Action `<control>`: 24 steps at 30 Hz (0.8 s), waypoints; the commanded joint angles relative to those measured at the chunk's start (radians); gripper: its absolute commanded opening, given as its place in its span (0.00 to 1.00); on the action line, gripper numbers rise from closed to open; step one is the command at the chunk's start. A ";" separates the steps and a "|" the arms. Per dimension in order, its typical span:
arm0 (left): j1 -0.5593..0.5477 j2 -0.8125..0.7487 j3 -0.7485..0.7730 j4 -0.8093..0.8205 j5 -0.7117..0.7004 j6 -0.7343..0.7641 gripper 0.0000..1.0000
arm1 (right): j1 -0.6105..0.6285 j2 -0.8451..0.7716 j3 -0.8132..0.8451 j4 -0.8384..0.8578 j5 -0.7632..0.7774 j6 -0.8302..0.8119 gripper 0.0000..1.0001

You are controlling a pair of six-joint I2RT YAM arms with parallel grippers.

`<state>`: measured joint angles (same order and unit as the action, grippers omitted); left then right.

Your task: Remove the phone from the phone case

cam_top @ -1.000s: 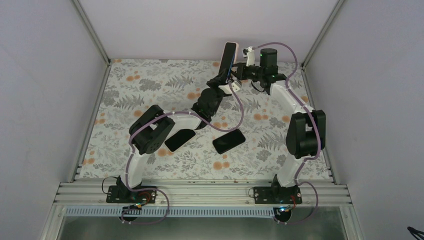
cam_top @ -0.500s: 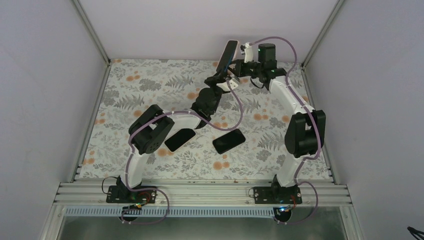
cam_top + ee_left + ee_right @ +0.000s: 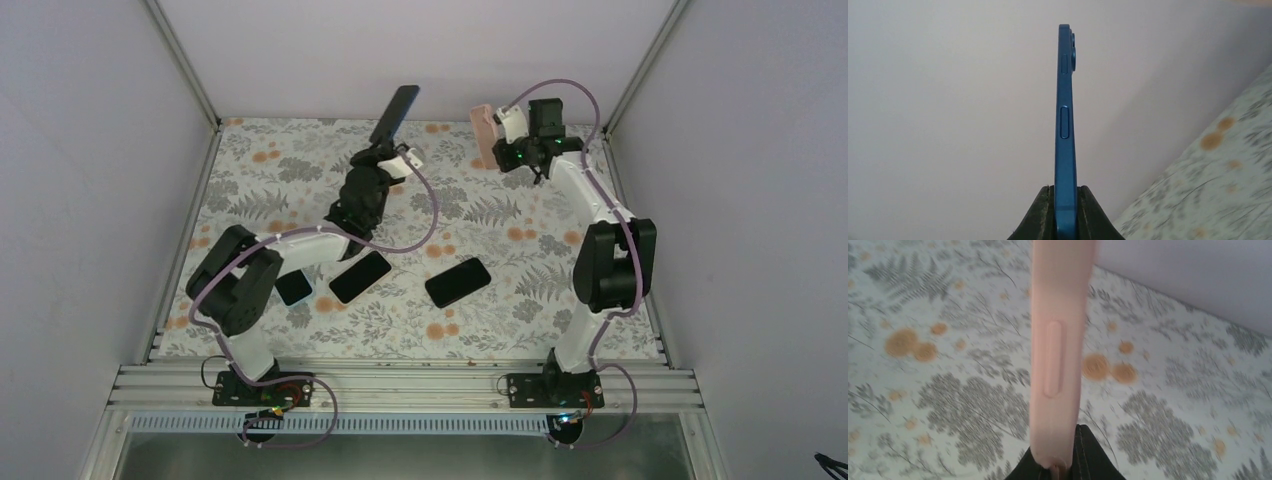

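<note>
1. The floral bench (image 3: 250, 170) carries three dark handsets (image 3: 457, 281) lying flat near its middle. One of them is partly hidden by the left arm.
2. The left pincer (image 3: 1066, 205) is clenched on the bottom end of the blue phone (image 3: 1065, 130). The phone is bare and held edge-on, raised above the far side of the bench, left of centre.
3. The right pincer (image 3: 1068, 467) grasps the pink phone case (image 3: 1055, 340) by one end and holds it above the far right of the bench. Phone and case are well apart.

The left end effector (image 3: 1066, 197) clamps the blue phone (image 3: 1065, 115) edge-on and upright, with the plain pale wall beyond.
</note>
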<state>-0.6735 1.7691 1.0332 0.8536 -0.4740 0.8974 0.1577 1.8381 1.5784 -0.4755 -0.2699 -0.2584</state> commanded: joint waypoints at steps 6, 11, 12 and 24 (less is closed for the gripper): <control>-0.048 -0.043 -0.247 0.237 -0.125 0.376 0.02 | -0.173 0.096 0.047 -0.473 -0.222 -0.217 0.04; -0.083 0.108 -0.319 0.419 -0.184 0.571 0.02 | -0.224 0.012 -0.156 -0.618 -0.270 -0.405 0.04; -0.086 0.127 -0.331 0.443 -0.178 0.594 0.02 | -0.232 -0.016 -0.204 -0.619 -0.261 -0.424 0.04; -0.169 0.180 -0.328 0.220 -0.109 0.530 0.28 | -0.328 -0.070 -0.389 -0.558 -0.195 -0.433 0.19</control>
<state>-0.8139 1.9778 0.6827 1.1332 -0.6189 1.4536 -0.1371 1.7924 1.1923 -1.0710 -0.4694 -0.6796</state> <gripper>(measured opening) 0.171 0.167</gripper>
